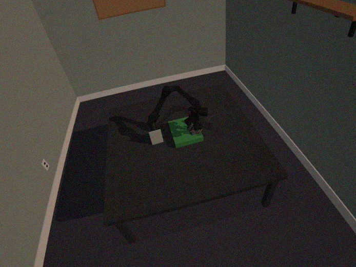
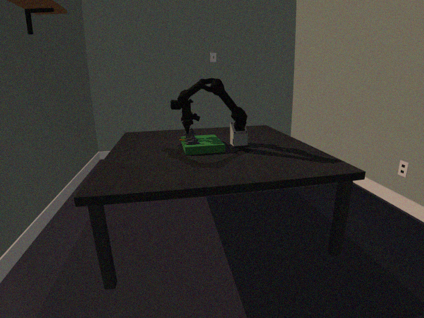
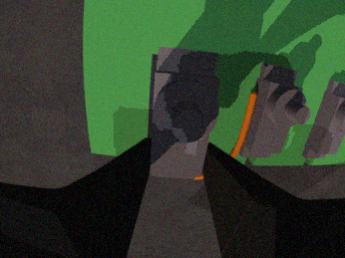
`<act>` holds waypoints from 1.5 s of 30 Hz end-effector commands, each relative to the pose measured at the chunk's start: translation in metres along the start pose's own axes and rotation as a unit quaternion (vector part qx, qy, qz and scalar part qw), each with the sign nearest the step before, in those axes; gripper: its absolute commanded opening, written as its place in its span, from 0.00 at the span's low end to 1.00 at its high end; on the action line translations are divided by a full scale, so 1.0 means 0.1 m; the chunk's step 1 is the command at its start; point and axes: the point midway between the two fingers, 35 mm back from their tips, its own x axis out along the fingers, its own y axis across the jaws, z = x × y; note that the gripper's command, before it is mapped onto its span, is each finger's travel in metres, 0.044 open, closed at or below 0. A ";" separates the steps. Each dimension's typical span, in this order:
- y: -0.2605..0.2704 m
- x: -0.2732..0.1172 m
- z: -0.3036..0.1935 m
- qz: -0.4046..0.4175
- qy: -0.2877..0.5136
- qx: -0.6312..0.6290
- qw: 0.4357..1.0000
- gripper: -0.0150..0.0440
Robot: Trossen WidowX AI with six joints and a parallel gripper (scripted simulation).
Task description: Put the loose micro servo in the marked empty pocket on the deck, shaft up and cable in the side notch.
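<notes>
Gripping the micro servo (image 3: 182, 110) between its two dark fingers, my pincer (image 3: 178, 160) hangs low over the green deck (image 3: 149, 16). I see the servo's orange cable (image 3: 243, 128) trailing at 3 o'clock, beside two seated servos (image 3: 280, 110). The deck lies on the dark desk (image 2: 219, 176) near the arm's grey base (image 2: 239, 136)

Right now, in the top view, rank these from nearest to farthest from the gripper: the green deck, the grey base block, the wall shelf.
1. Green deck: directly beneath the gripper, whose jaws are shut on the micro servo.
2. Grey base block: just beyond the deck's left edge.
3. Wall shelf: high at upper right.
</notes>
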 end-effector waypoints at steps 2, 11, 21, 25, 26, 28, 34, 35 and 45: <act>0.00 0.05 0.01 -0.002 0.001 0.003 1.000 0.25; 0.00 0.12 0.01 -0.002 0.001 0.003 1.000 0.25; 0.00 0.20 0.01 -0.002 0.001 0.003 1.000 0.25; 0.00 0.23 0.01 -0.002 0.001 0.003 1.000 0.25; 0.00 0.24 0.01 -0.002 0.001 0.003 1.000 0.25; 0.00 0.26 0.01 -0.002 0.001 0.003 1.000 0.25; 0.00 0.30 0.01 -0.002 0.001 0.003 1.000 0.25; 0.00 0.31 0.01 -0.002 0.001 0.003 1.000 0.25; 0.00 0.30 0.00 -0.002 0.001 0.003 1.000 0.57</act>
